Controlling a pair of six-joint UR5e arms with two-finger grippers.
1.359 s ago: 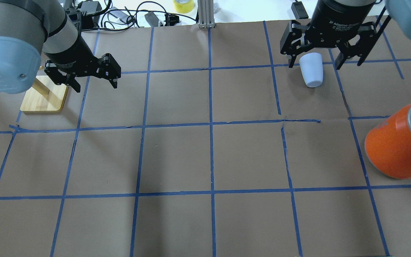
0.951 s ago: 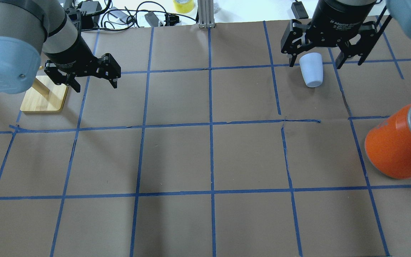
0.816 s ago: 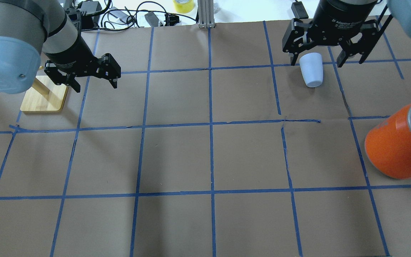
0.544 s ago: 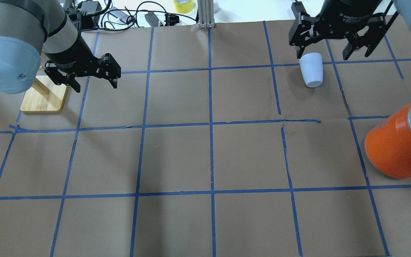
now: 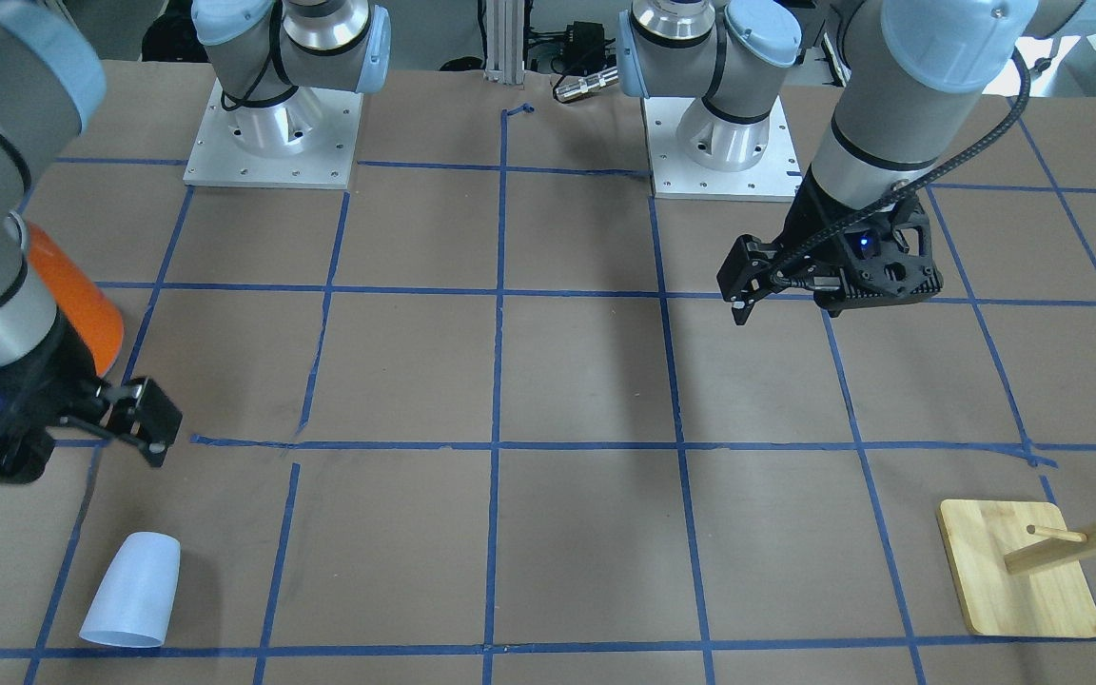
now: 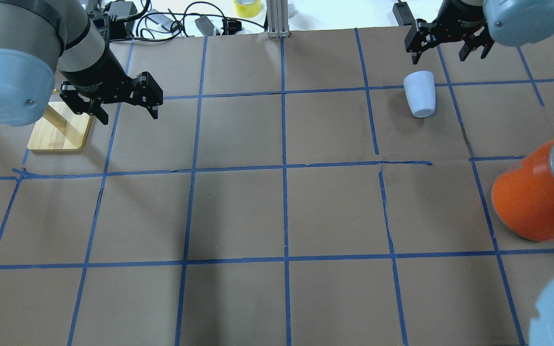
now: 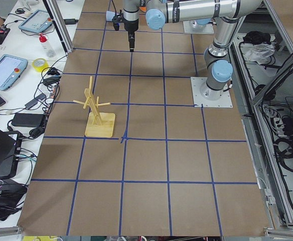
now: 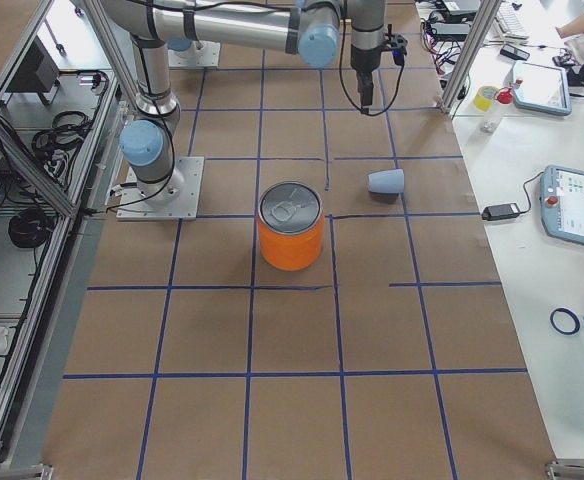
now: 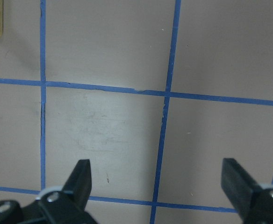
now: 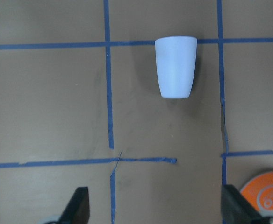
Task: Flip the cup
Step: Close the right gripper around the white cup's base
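The cup is small and pale blue-white. It lies on its side on the brown paper at the far right, narrow end toward the robot. It also shows in the front view, the right side view and the right wrist view. My right gripper is open and empty, raised above and beyond the cup, apart from it. Its fingertips frame the bottom of the wrist view. My left gripper is open and empty over bare paper at the far left.
A big orange can with a silver lid stands at the right edge, nearer the robot than the cup. A wooden peg stand sits beside the left gripper. Cables and a tape roll lie beyond the far edge.
My right gripper, which straddled the cup's wide end, has come down and drawn back toward the far edge, still open. The cup and the left arm have not moved.
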